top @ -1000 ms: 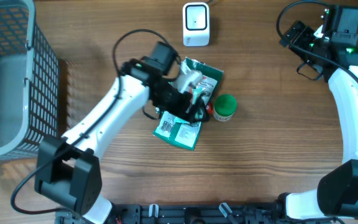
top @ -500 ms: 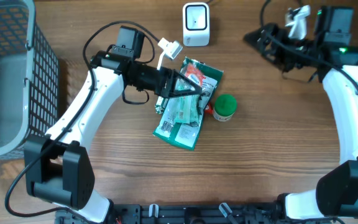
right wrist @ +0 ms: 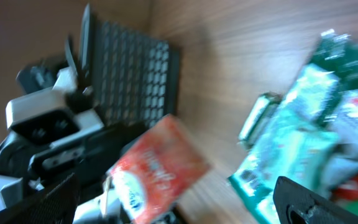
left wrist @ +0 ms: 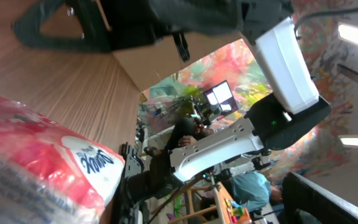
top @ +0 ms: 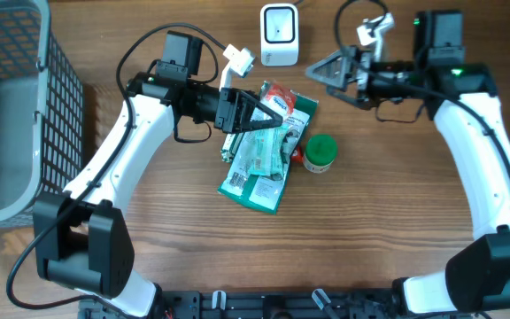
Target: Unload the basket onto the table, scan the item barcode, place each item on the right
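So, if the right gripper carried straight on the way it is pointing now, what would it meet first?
Most likely the red packet by the left gripper: it lies ahead in the wrist view of the right gripper. Height is hard to judge, so it might pass above.

Overhead looks straight down on the brown wooden table [top: 370, 230]. Both wrist cameras sit well above the table, facing each other across it; all three views share the crinkly red plastic packet [top: 277, 96].
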`<state>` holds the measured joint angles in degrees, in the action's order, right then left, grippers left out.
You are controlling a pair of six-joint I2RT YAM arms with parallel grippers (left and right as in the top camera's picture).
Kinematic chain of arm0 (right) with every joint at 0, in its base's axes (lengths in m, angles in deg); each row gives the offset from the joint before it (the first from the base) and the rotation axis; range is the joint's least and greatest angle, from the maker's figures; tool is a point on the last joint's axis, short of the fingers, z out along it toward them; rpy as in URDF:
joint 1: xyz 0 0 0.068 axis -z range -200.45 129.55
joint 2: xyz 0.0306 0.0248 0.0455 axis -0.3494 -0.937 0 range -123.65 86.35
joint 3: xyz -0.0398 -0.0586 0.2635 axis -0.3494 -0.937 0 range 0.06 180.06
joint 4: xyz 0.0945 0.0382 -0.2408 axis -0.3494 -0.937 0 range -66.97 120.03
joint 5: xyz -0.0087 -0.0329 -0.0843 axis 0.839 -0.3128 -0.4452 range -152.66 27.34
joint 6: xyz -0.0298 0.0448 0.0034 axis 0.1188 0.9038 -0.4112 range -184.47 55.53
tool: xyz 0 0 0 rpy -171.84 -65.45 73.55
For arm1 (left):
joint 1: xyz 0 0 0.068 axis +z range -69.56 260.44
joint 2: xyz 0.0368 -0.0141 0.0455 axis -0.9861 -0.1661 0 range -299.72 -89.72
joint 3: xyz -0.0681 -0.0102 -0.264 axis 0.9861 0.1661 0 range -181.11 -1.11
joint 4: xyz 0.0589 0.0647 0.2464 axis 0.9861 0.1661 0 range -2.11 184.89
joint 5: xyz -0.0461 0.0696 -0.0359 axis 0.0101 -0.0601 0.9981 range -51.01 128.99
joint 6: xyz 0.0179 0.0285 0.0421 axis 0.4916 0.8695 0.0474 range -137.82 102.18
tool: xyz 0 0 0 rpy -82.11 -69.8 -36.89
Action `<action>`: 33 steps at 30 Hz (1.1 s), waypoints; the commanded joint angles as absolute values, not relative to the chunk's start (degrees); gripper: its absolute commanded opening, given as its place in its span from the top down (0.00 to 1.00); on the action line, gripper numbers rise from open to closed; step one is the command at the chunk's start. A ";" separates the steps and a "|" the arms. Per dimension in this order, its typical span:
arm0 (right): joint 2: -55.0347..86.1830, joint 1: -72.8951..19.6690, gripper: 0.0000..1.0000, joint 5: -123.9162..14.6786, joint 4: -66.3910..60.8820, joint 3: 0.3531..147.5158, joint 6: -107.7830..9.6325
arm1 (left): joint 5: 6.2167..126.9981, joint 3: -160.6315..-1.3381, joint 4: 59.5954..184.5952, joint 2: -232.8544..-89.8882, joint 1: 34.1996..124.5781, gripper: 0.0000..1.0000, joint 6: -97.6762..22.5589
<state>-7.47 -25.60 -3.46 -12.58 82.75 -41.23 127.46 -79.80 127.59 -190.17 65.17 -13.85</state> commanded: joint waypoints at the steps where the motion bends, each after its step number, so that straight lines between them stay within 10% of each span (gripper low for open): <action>1: -8.06 -29.57 0.00 0.21 -9.48 82.91 -38.06 | 129.36 -79.87 125.78 -189.18 65.74 0.00 -14.55; 29: -12.65 -34.38 0.06 -25.63 -6.46 75.26 -34.34 | 129.36 -79.87 123.68 -187.11 67.64 0.00 -20.24; 33: -12.65 -31.26 0.24 -21.87 -5.80 75.26 -34.32 | 129.36 -79.87 125.19 -187.11 67.75 0.00 -20.19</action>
<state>-10.51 -36.35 -13.82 -5.50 77.05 -34.63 122.67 -79.15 124.82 -189.14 66.79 -20.39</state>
